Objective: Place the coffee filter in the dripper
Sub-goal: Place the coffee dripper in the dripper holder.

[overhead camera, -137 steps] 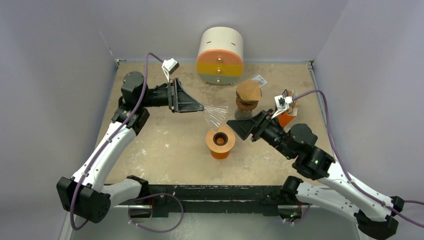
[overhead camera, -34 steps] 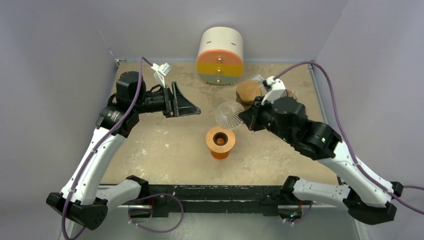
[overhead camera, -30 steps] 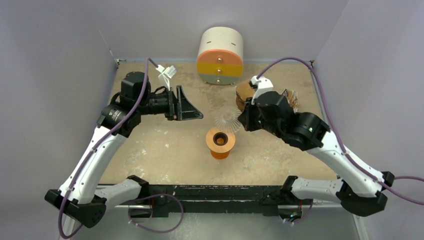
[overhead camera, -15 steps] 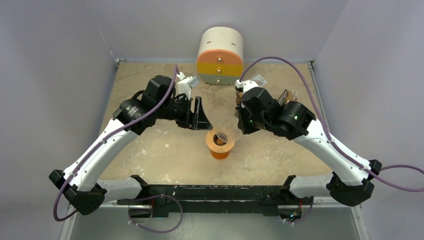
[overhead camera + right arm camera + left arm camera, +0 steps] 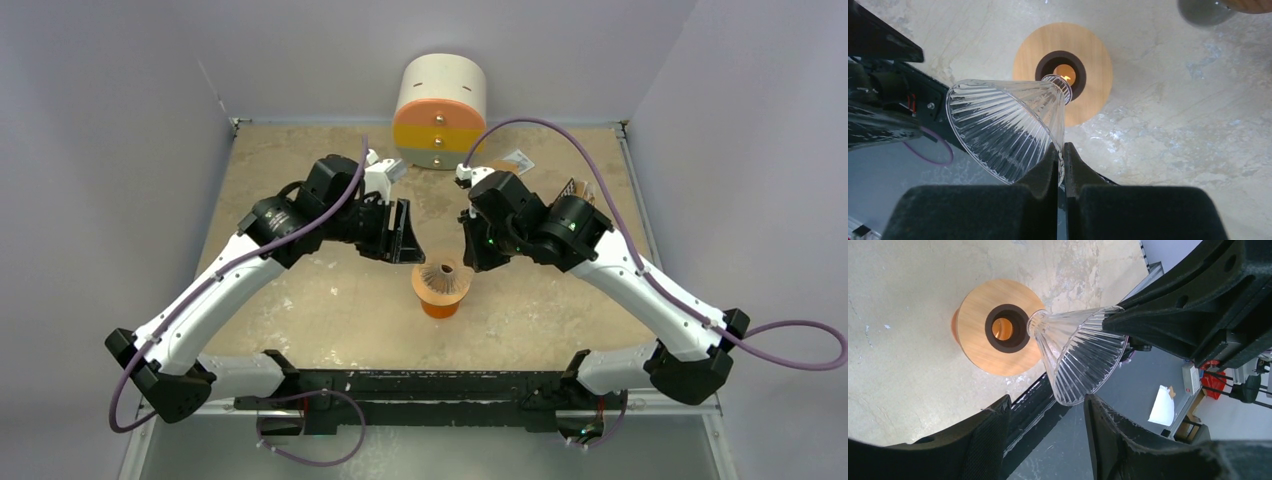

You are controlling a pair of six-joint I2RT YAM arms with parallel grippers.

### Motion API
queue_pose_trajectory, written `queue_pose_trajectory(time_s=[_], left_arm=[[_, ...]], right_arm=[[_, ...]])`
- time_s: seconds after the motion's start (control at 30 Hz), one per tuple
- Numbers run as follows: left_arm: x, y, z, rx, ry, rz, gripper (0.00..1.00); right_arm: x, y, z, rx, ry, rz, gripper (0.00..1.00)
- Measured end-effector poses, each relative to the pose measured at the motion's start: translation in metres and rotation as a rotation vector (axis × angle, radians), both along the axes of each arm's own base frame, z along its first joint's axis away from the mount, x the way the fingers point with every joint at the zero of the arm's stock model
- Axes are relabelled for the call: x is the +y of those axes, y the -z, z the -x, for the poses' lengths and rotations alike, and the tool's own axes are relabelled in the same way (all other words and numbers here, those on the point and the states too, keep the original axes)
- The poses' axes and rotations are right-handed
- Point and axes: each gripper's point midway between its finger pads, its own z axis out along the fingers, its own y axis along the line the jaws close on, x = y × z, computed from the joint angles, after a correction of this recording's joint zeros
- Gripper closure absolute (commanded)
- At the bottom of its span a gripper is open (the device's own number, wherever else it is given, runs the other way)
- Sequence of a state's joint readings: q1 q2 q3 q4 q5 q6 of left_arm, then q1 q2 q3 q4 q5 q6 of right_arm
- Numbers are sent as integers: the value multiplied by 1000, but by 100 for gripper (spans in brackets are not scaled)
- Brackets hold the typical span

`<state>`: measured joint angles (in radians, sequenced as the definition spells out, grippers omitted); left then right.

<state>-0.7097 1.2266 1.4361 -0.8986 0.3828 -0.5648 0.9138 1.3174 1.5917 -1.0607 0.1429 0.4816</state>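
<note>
Over wooden stand [image 5: 1094,59], glass dripper [image 5: 1003,127], rim pinched by right gripper [image 5: 1063,152]

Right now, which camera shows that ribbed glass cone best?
Right wrist: the ribbed glass cone fills the view, its rim pinched by the right gripper. Left wrist shows it side-on too; the top view, only small.

You are looking at a robot lab test booth, not a home. Plain pale purple walls [image 5: 110,150] box in a worn tan table [image 5: 320,300]. A left arm [image 5: 215,295] and a right arm [image 5: 640,290] are bolted to a black rail [image 5: 430,385] at the near edge. Purple cables [image 5: 540,121] trail from them.
</note>
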Motion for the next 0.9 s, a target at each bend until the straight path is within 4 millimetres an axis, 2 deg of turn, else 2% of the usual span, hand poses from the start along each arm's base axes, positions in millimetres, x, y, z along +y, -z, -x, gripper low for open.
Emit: queue_pose_trajectory(time_s=[0.2, 0.33, 0.6, 0.9], left_arm=[[-11, 8, 8, 0, 37, -20, 52], [-17, 14, 11, 0, 49, -41, 62], [-18, 22, 6, -4, 31, -77, 74], [-20, 35, 0, 5, 7, -117, 98]], right_arm=[[7, 1, 4, 42, -8, -31, 100], [8, 2, 2, 60, 6, -49, 100], [9, -2, -5, 92, 53, -103, 100], [8, 9, -6, 165, 103, -161, 100]])
